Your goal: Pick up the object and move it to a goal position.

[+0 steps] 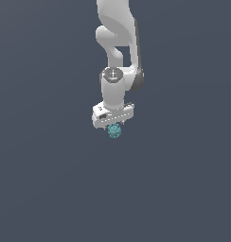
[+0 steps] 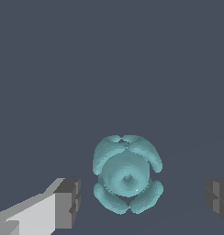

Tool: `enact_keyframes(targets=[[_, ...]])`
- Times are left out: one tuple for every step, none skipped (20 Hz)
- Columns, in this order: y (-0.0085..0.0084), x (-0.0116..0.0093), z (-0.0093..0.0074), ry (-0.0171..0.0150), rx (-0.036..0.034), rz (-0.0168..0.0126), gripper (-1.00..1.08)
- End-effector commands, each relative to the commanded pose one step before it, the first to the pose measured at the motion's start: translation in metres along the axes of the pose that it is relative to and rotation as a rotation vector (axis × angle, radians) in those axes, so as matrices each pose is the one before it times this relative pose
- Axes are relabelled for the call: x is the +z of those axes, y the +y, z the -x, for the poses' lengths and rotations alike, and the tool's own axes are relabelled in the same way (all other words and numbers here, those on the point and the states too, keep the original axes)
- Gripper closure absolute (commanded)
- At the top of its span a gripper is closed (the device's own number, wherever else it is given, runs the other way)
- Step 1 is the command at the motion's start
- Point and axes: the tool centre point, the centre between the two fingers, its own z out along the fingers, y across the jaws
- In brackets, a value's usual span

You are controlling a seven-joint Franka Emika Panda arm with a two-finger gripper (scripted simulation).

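Spread wide, the fingers [image 2: 63, 204] flank the teal object [image 2: 127, 173] without touching it, nothing between.

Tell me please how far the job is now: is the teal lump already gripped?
Done: the gripper is positioned over the teal lump, which sits centred between the fingers. In hand: the grasp itself; the wrist view shows a gap on both sides, so the jaws are open and not touching it. Left: closing, lifting, and carrying it to the goal, which no marker shows here.

Seemingly a bare simulated scene: featureless slate-grey backdrop [image 1: 41, 189] throughout.
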Motion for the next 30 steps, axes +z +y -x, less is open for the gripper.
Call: enact_keyframes(targets=[[-0.00357,0.00529,0.00527,-0.00238,-0.0235,-0.00287,-0.92],[-0.00089,0.00128,0.00125,-0.00075,-0.00533,-0.00077,-0.92],[-0.00062,0.00091,0.0009,-0.00053,-0.00377,-0.00055,-0.92],[-0.00039,0.00055,0.00053,-0.00032,-0.0023,-0.00033,-0.92],[-0.00009,0.00017,0.0002,-0.00009,-0.00068,-0.0001,-0.92],[0.00059,-0.00078,-0.00087,-0.00017,0.00467,0.00029,-0.92],[0.00001,0.0003,0.00002,0.0,0.0,0.0,-0.92],[0.00002,0.00091,0.00006,0.0,0.0,0.0,-0.92],[0.00003,0.00151,0.00011,0.0,0.0,0.0,-0.92],[-0.00019,0.00211,0.00005,0.00002,-0.00049,-0.00005,-0.92],[0.00005,0.0027,0.00019,0.0,0.0,0.0,-0.92],[-0.00017,0.00329,0.00014,0.00002,-0.00049,-0.00005,-0.92],[-0.00016,0.00386,0.00018,0.00002,-0.00048,-0.00005,-0.92],[-0.00015,0.00441,0.00022,0.00002,-0.00048,-0.00005,-0.92],[-0.00014,0.00494,0.00024,0.00002,-0.00048,-0.00005,-0.92],[-0.00012,0.00522,0.00024,0.00002,-0.00049,-0.00005,-0.92],[-0.00011,0.00471,0.00016,0.00002,-0.00049,-0.00004,-0.92],[-0.0001,0.00412,0.00007,0.00001,-0.00049,-0.00003,-0.92],[0.00014,0.00353,0.00009,0.0,0.0,0.0,-0.92],[-0.00009,0.00292,-0.00009,0.0,-0.00049,0.0,-0.92],[0.00014,0.00234,-0.00004,0.0,0.0,0.0,-0.92],[-0.00011,0.00178,-0.00018,-0.00002,-0.00049,0.00005,-0.92],[0.0001,0.00125,-0.00008,0.0,0.0,0.0,-0.92],[0.00007,0.00074,-0.00006,0.0,0.0,0.0,-0.92],[0.00002,0.00024,-0.00002,0.0,0.0,0.0,-0.92],[0.0,0.0,0.0,0.0,0.0,0.0,1.08],[0.0,0.0,0.0,0.0,0.0,0.0,1.08],[0.0,0.0,0.0,0.0,0.0,0.0,1.08],[0.0,0.0,0.0,0.0,0.0,0.0,1.08],[0.0,0.0,0.0,0.0,0.0,0.0,1.08]])
